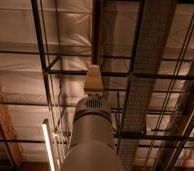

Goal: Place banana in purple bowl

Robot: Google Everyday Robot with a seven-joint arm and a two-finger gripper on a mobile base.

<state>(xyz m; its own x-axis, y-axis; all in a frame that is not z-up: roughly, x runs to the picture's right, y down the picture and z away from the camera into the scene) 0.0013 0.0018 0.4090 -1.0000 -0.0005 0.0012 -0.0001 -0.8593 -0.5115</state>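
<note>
The camera looks up at a ceiling. My arm [91,135], a pale grey cylinder, rises from the bottom middle of the view. At its top is a tan end piece, which I take to be my gripper [93,77], pointing up toward the ceiling beams. The banana is out of view. The purple bowl is out of view too. I see nothing held in the gripper from this angle.
Dark metal beams [120,74] and a wire cable tray [145,75] cross the ceiling overhead. A lit tube light [49,147] hangs at the lower left, beside a wooden beam [2,120]. No table or floor shows.
</note>
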